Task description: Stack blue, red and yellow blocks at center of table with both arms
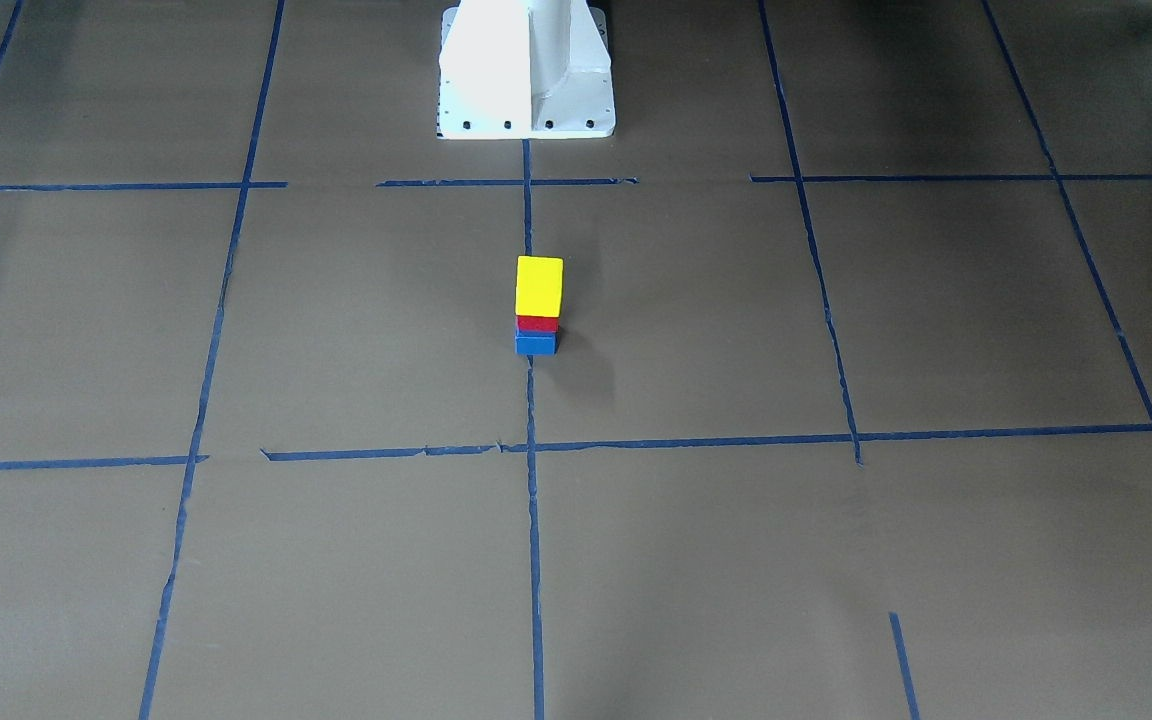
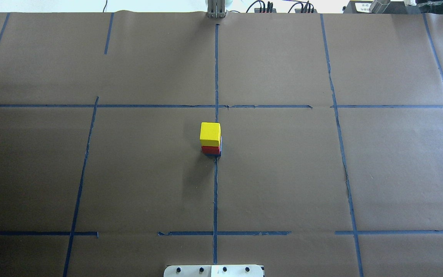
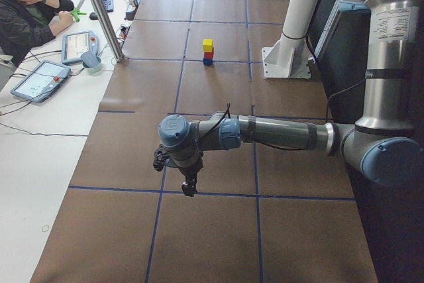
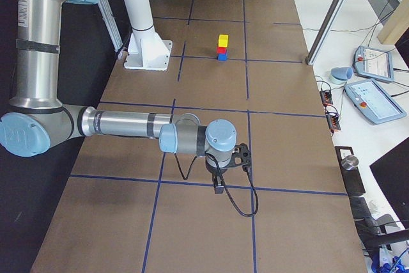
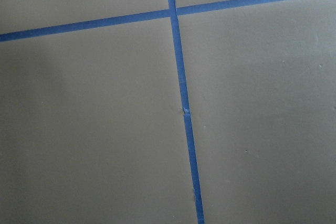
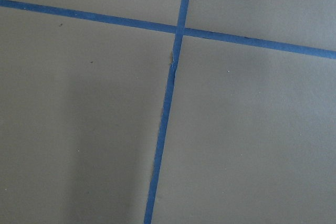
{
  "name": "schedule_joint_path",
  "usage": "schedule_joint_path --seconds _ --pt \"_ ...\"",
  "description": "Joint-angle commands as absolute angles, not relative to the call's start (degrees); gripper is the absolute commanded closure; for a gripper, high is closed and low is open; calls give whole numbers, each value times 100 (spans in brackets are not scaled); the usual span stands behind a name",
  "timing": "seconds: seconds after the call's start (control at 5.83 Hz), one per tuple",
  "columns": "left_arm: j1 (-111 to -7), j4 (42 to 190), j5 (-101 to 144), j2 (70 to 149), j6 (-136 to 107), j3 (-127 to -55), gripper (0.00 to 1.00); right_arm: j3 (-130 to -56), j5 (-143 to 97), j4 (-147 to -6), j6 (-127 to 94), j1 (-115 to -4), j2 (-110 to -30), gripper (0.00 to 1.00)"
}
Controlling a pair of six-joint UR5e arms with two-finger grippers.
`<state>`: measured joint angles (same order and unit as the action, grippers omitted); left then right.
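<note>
Nearest in the side views, the left gripper (image 3: pixel 189 189) and the right gripper (image 4: pixel 218 187) hang at opposite ends of the table (image 2: pixel 283 173); we cannot tell whether either pincer is spread or pressed together. Farther in, at the center, we see the blue block (image 1: pixel 535 345) on the middle tape line (image 1: pixel 533 520), the red block (image 1: pixel 537 323) on it and the yellow block (image 1: pixel 539 286) on top, edges nearly flush. Brown paper (image 1: pixel 836 330) spreads wide on every side, and both grippers are well apart from the stack

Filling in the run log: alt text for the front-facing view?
A yellow block on red block on blue block, stacked on a blue tape line at the centre of the brown table. The robot's white base is at top; no arms show.
</note>
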<state>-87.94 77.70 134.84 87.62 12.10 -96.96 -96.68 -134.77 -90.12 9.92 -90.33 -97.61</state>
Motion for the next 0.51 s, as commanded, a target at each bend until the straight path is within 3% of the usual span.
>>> schedule_joint_path --seconds 0.0,0.34 --pt "-8789 7778 13474 8763 1230 -9372 0 -9676 -13029 -8704 1106 -9026 -9852 0" --pt "-8789 7770 13465 8763 1230 -9334 0 -9738 -13113 -8649 1116 -9026 -10210 0"
